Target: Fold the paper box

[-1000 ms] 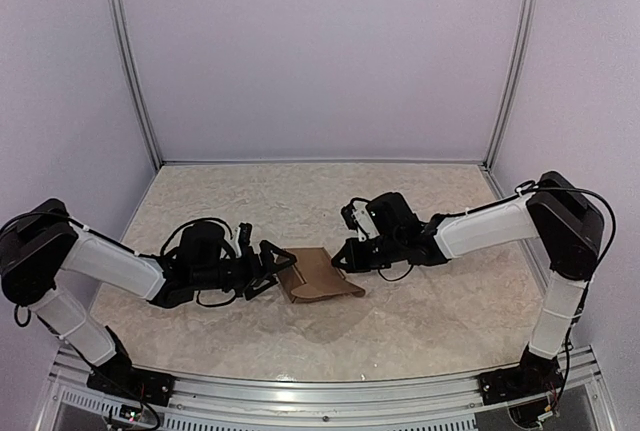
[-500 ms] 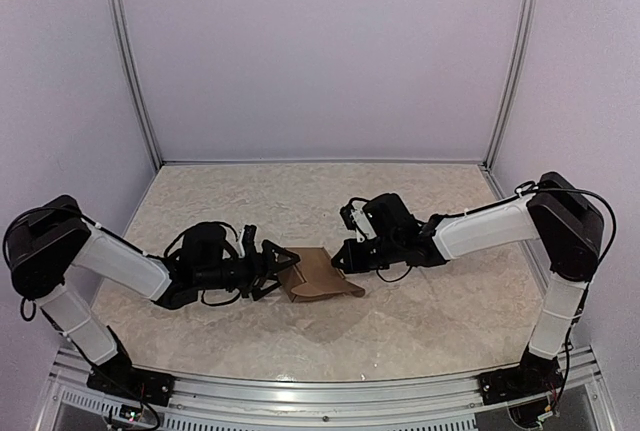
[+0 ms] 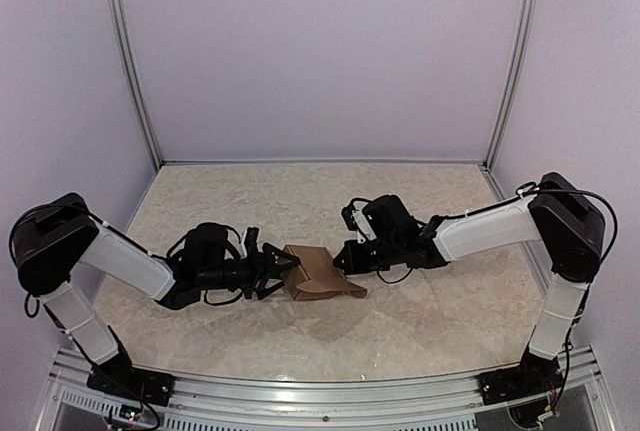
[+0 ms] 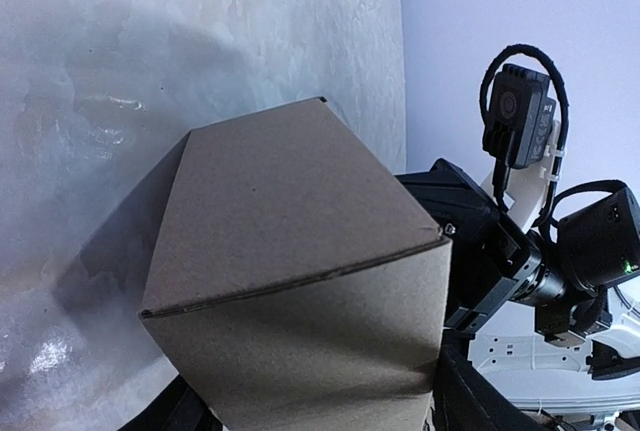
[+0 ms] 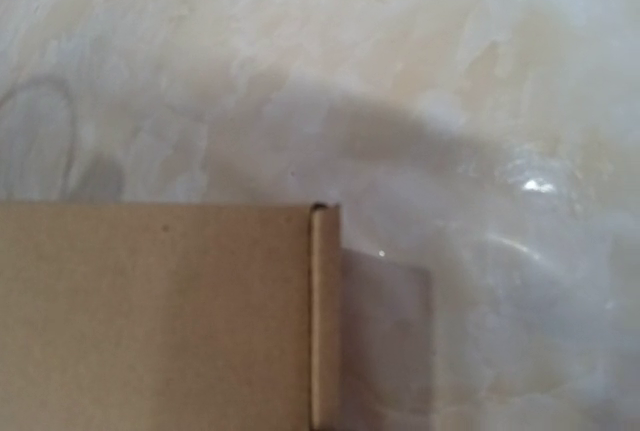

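Top external: left pincer [image 3: 283, 273], right pincer [image 3: 343, 259] reach low flanking paper box [image 3: 322, 277].

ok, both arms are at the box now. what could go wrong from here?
1. The box is between the left gripper's fingers at one end, with the right gripper at the other. Uneven pushing could slide or spin it away.
2. In the left wrist view it looks skewed. Pressing might crush a panel rather than fold a crease.
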Controlling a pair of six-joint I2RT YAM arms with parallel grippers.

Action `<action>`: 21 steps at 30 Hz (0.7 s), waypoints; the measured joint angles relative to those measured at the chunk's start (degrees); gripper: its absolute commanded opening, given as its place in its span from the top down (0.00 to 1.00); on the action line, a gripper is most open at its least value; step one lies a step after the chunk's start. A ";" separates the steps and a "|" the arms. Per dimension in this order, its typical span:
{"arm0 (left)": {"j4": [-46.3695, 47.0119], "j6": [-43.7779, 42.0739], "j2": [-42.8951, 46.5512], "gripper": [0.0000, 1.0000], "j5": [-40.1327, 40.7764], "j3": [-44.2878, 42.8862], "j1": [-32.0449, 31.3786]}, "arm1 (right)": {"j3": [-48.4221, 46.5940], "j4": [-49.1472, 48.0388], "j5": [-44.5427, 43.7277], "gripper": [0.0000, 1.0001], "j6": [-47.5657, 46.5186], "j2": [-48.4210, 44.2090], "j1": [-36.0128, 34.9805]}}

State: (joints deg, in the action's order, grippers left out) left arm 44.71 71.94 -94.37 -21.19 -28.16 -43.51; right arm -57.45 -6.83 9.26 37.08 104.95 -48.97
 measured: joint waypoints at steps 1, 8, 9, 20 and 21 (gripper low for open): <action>0.11 0.04 -0.11 0.39 -0.11 -0.07 0.00 | 0.11 0.11 -0.26 1.00 -0.02 -0.20 -0.07; 0.79 0.07 -0.42 0.43 -1.33 -0.17 0.04 | 1.09 0.57 -1.77 1.00 -0.52 -1.68 -0.63; 0.90 0.07 -0.42 0.40 -1.46 -0.17 0.04 | 1.16 0.59 -2.01 1.00 -0.63 -1.81 -0.74; -0.35 -0.22 -0.42 0.23 -1.99 -0.17 0.09 | 1.16 1.05 -4.96 1.00 -2.67 -2.56 -2.23; -0.48 -0.22 -0.42 0.22 -2.01 -0.17 0.09 | 1.16 1.16 -5.27 1.00 -2.80 -2.56 -2.45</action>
State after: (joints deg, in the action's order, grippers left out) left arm 44.23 71.72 -94.78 -23.20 -28.34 -43.42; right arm -56.29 -5.67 3.99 34.28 102.39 -51.42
